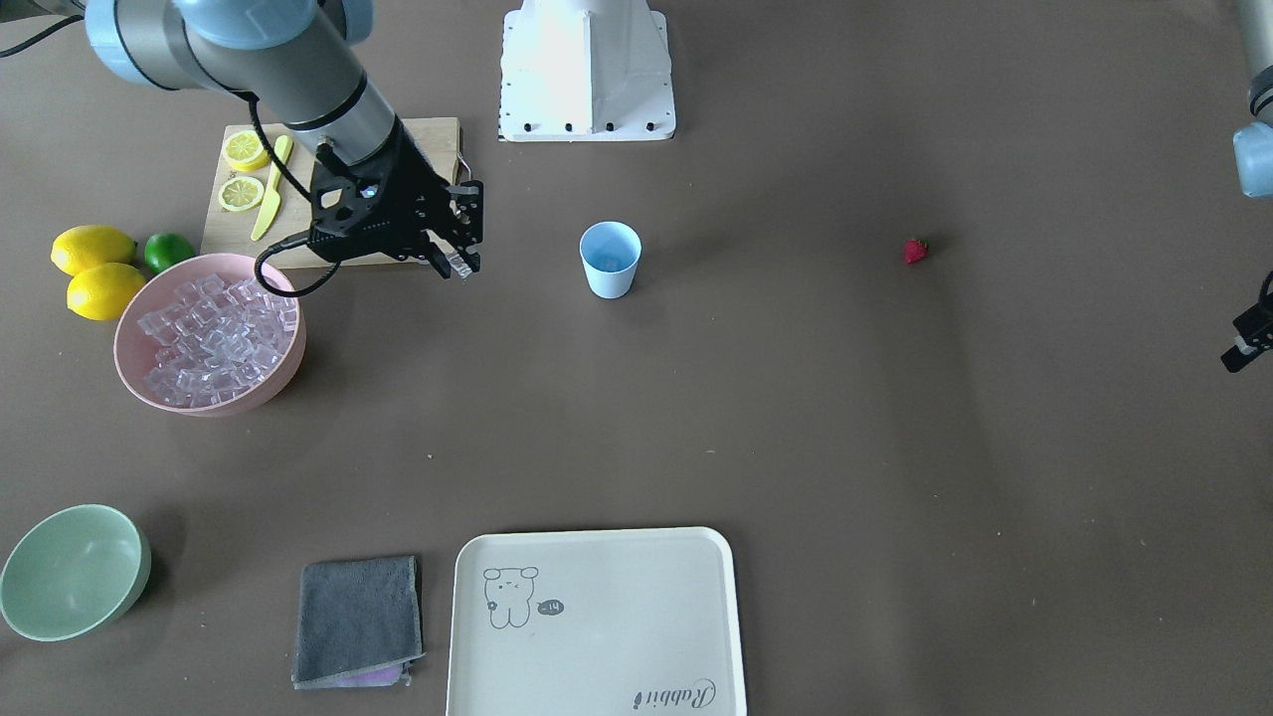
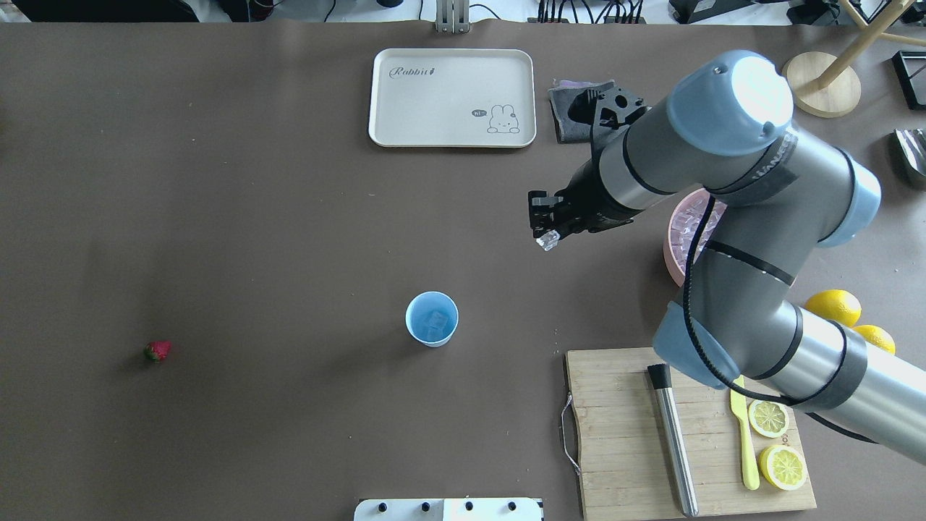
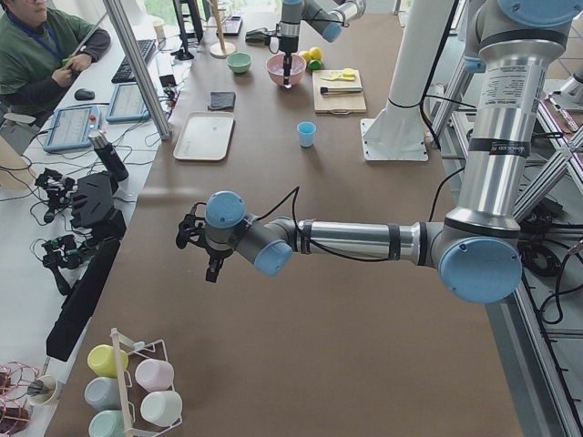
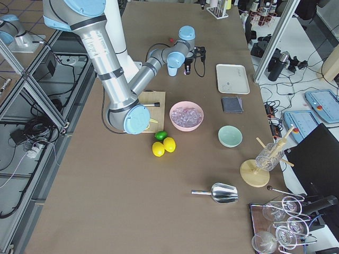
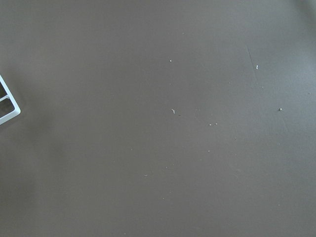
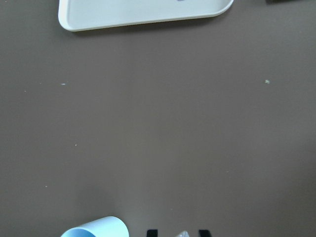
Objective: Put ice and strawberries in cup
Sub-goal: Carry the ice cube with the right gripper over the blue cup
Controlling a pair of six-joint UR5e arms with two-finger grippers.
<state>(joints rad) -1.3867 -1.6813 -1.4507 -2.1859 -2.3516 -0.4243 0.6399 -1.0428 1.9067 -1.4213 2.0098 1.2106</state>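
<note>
The light blue cup (image 1: 609, 259) stands upright mid-table; the overhead view (image 2: 432, 318) shows ice inside it. My right gripper (image 1: 457, 261) hangs above the table between the pink bowl (image 1: 127, 373) of ice cubes (image 1: 214, 338) and the cup. It is shut on one clear ice cube (image 2: 548, 239). The cup's rim shows at the bottom of the right wrist view (image 6: 96, 229). The red strawberry (image 1: 915, 250) lies alone on the table, far from the cup. My left gripper (image 1: 1246, 346) is at the table's edge beyond the strawberry; I cannot tell whether it is open.
A cream tray (image 1: 597, 646), a grey cloth (image 1: 358, 617) and a pale green bowl (image 1: 30, 557) sit along the operators' side. A cutting board (image 1: 428, 134) with lemon slices, two lemons (image 1: 94, 268) and a lime (image 1: 167, 251) lie behind the pink bowl.
</note>
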